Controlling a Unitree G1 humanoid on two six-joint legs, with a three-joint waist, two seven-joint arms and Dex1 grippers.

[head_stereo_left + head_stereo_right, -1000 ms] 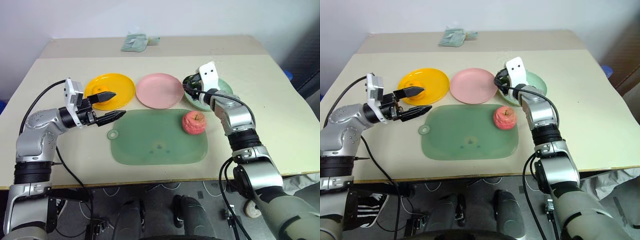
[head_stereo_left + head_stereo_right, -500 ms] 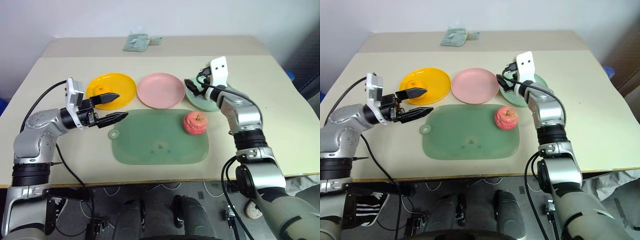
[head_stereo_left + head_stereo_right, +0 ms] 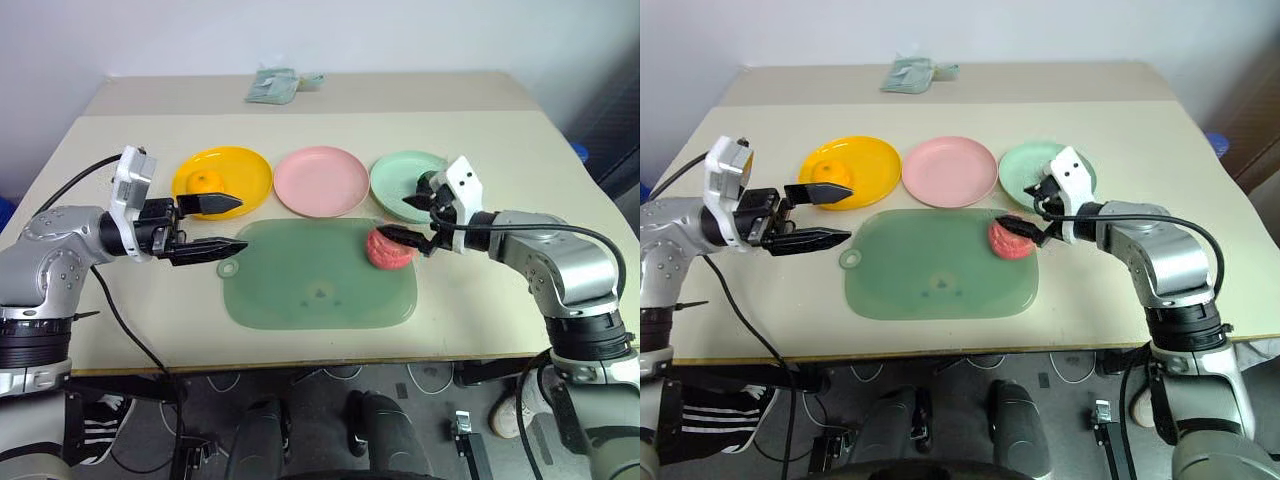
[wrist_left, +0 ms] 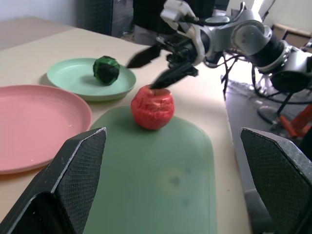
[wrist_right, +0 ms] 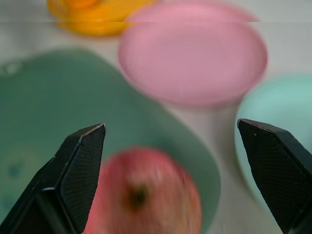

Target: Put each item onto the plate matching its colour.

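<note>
The orange (image 3: 205,181) lies on the yellow plate (image 3: 245,170). The pink plate (image 3: 321,181) holds nothing. On the mint green plate (image 4: 73,80) rests the green-and-black ball (image 4: 106,69). The reddish apple (image 4: 152,107) stands on the far right corner of the large green mat (image 3: 320,280). My right gripper (image 3: 397,220) is open and points left, its lower fingertip just over the apple's top; whether it touches I cannot tell. My left gripper (image 3: 242,223) is open and empty, hovering at the mat's left end, near the yellow plate.
A crumpled pale green cloth (image 3: 275,83) lies at the table's far edge. Bare tabletop stretches to the right of the mint plate and in front of the mat.
My right gripper opened, left the ball on the mint plate and drew back to the apple, turning to point left. My left arm pulled back slightly.
</note>
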